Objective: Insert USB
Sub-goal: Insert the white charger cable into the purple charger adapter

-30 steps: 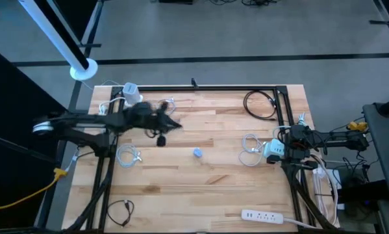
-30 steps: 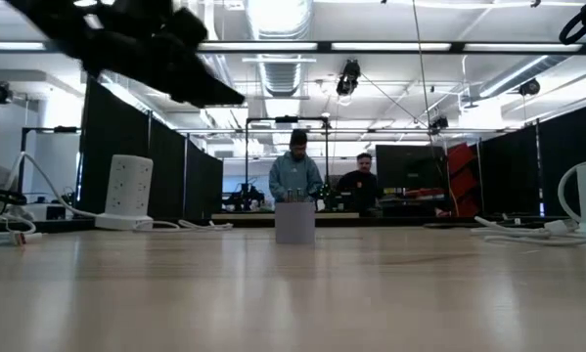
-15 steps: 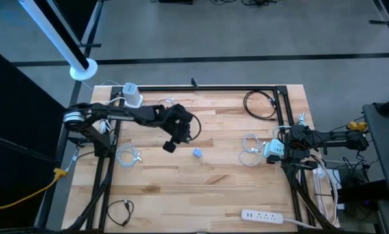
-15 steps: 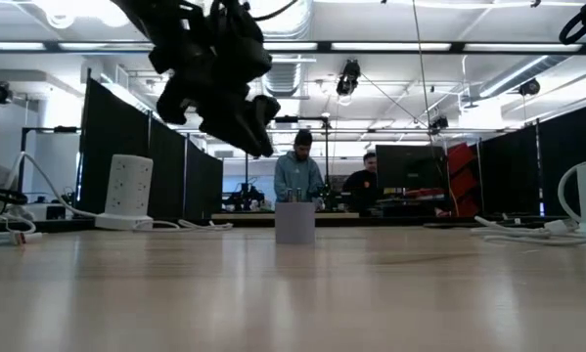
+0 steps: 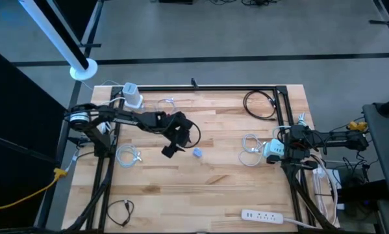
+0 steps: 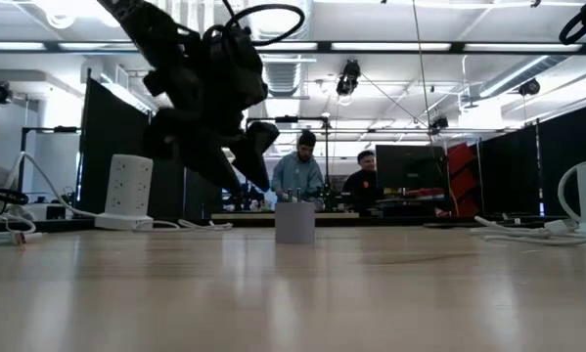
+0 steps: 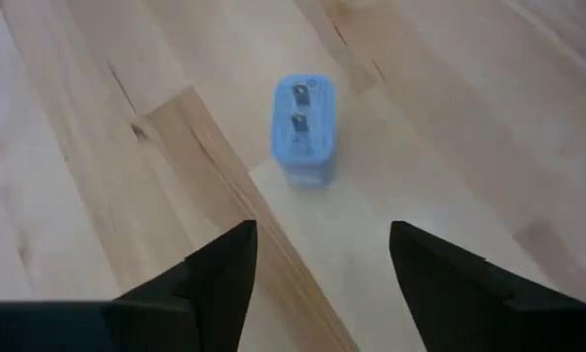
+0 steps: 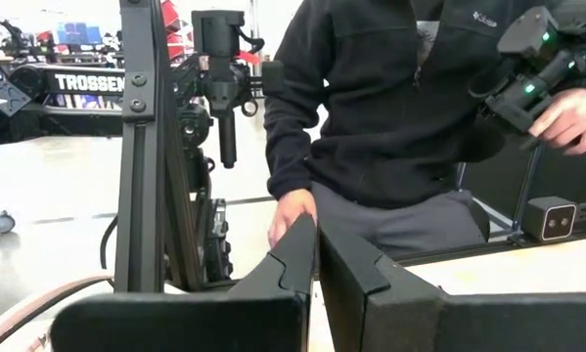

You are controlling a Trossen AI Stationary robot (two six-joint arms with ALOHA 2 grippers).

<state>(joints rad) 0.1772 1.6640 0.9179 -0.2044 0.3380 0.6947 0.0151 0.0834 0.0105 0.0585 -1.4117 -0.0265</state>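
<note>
A small blue USB charger block (image 7: pixel 304 132) stands on the wooden table, its two prongs pointing up; it also shows near the table's middle (image 5: pixel 197 153) and in the low view (image 6: pixel 294 222). My left gripper (image 7: pixel 322 264) hovers open just to the block's left (image 5: pixel 175 148), above the table (image 6: pixel 236 156), and touches nothing. My right gripper (image 8: pixel 317 264) is shut and empty, and waits at the table's right edge (image 5: pixel 286 144). White USB cables lie coiled at the left (image 5: pixel 128 156) and right (image 5: pixel 251 142).
A white power tower (image 5: pixel 132 95) stands at the far left corner and a power strip (image 5: pixel 265 214) lies at the near right. A black cable (image 5: pixel 259 104) coils at the far right, another (image 5: pixel 119 211) at the near left. A person (image 8: pixel 390 117) stands beyond the table.
My left gripper has moved a little toward the blue block, come down closer to the table, and opened. The block has stayed where it was.
</note>
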